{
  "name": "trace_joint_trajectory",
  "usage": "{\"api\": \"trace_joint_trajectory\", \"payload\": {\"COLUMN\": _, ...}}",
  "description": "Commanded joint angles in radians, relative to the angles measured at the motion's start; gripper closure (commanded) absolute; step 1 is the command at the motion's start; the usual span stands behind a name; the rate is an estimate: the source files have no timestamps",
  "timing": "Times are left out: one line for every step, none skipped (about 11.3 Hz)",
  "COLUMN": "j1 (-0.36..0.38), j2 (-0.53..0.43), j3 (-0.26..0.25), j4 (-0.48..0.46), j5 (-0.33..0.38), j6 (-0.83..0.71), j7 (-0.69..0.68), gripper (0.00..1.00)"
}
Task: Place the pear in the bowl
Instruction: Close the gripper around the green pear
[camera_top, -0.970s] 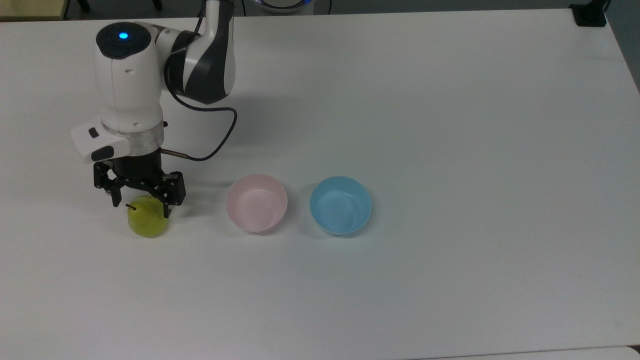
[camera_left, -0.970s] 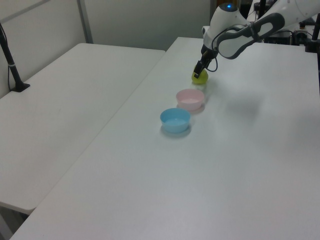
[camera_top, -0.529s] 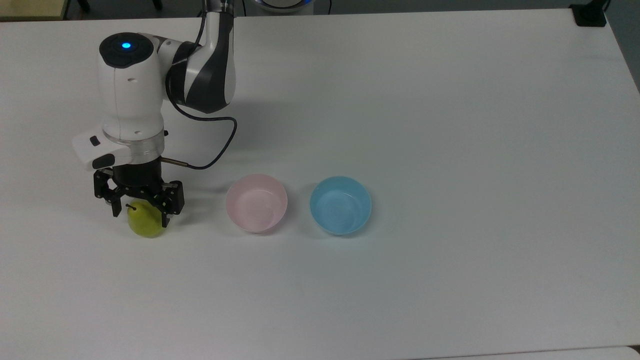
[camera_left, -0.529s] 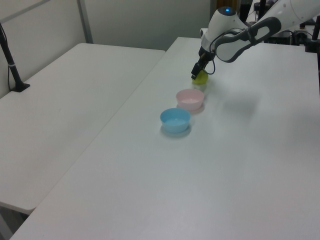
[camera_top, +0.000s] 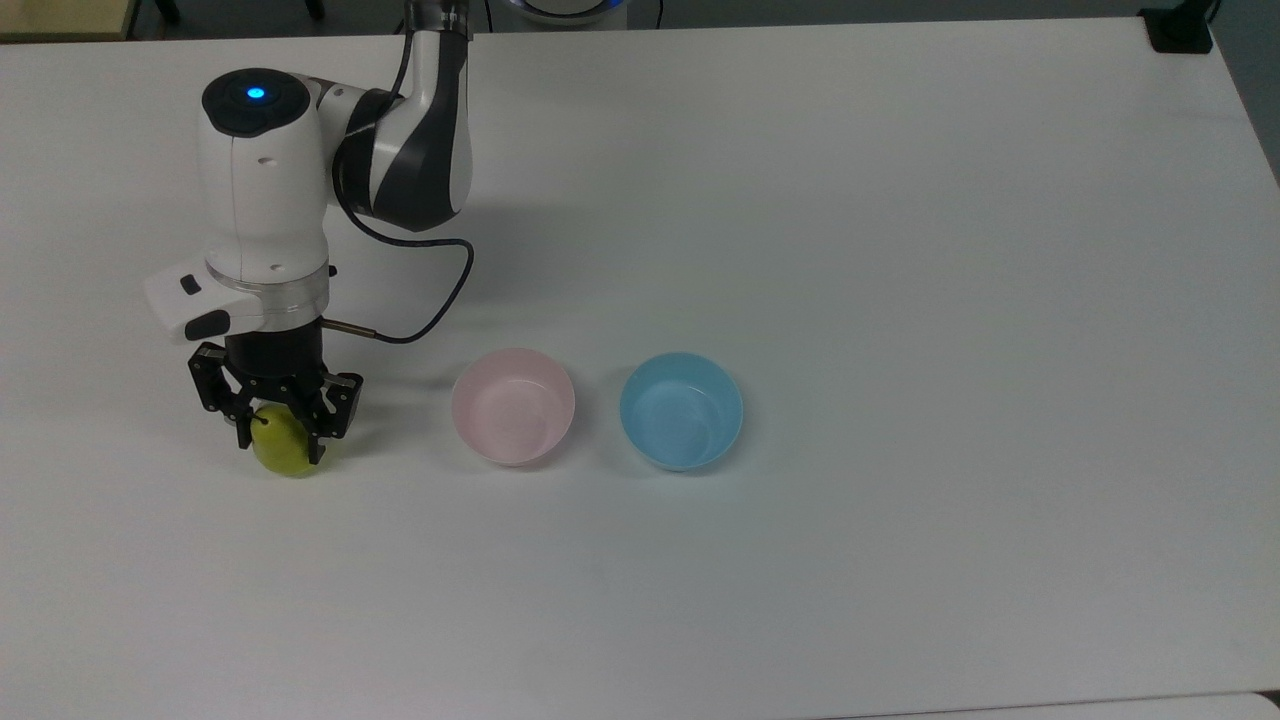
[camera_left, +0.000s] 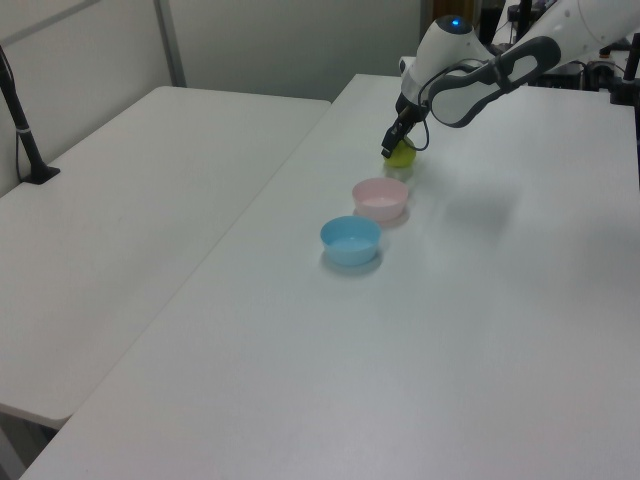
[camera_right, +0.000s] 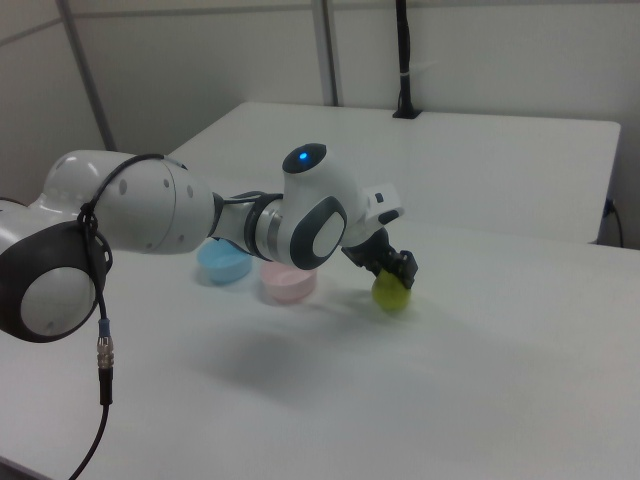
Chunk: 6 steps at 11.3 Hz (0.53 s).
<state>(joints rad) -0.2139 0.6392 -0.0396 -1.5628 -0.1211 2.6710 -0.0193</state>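
**Gripper closed around pear, pear on table**

The gripper (camera_top: 279, 437) points down at a slant over the pear (camera_top: 283, 450), near the top view's left edge of the white table (camera_top: 900, 250). Its two black fingers (camera_top: 318, 438) stand narrowed on either side of the pear's upper part, one on the top view's left and one on the top view's right, and both appear to touch the fruit. The hand therefore grasps the pear. The lower half of the pear shows below the fingertips. The dark stem sits between the fingers.

In the right view the gripper (camera_right: 393, 275) covers the top of the pear (camera_right: 390, 293), and the pear's base appears to rest on the table (camera_right: 480, 380). Whether it has lifted clear cannot be told.

In the left view the gripper (camera_left: 393, 150) and pear (camera_left: 402, 155) lie at the far end of the row of objects.

The pink bowl (camera_top: 513, 406) stands upright on the table, well apart from the pear on the top view's right, with nothing inside it. A blue bowl (camera_top: 681, 411) stands just beside the pink bowl, further to the top view's right, not touching it. Pear, pink bowl and blue bowl form a rough line.

A black cable (camera_top: 440, 290) loops from the arm to the wrist above the gripper.
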Motion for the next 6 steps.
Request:
{"api": "trace_joint_trajectory", "payload": {"j1": 0.002, "j2": -0.012, "j3": -0.003, "j4": 0.012, "j5": -0.011, "j6": 0.012, "j7": -0.007, "gripper": 0.8}}
{"api": "trace_joint_trajectory", "payload": {"j1": -0.002, "j2": -0.025, "j3": -0.005, "j4": 0.014, "j5": -0.011, "j6": 0.009, "j7": -0.007, "gripper": 0.8}}
{"api": "trace_joint_trajectory", "payload": {"j1": -0.007, "j2": -0.047, "j3": -0.003, "j4": 0.012, "j5": -0.009, "j6": 0.003, "j7": -0.005, "gripper": 0.8}}
{"api": "trace_joint_trajectory", "payload": {"j1": -0.007, "j2": -0.073, "j3": -0.003, "j4": 0.004, "j5": -0.008, "j6": 0.0, "j7": -0.001, "gripper": 0.8}}
{"api": "trace_joint_trajectory", "payload": {"j1": -0.005, "j2": -0.102, "j3": -0.003, "j4": -0.003, "j5": -0.005, "j6": -0.006, "j7": 0.002, "gripper": 0.8}}
{"api": "trace_joint_trajectory", "payload": {"j1": -0.001, "j2": -0.14, "j3": -0.003, "j4": -0.009, "j5": 0.001, "j6": -0.057, "j7": 0.004, "gripper": 0.8}}
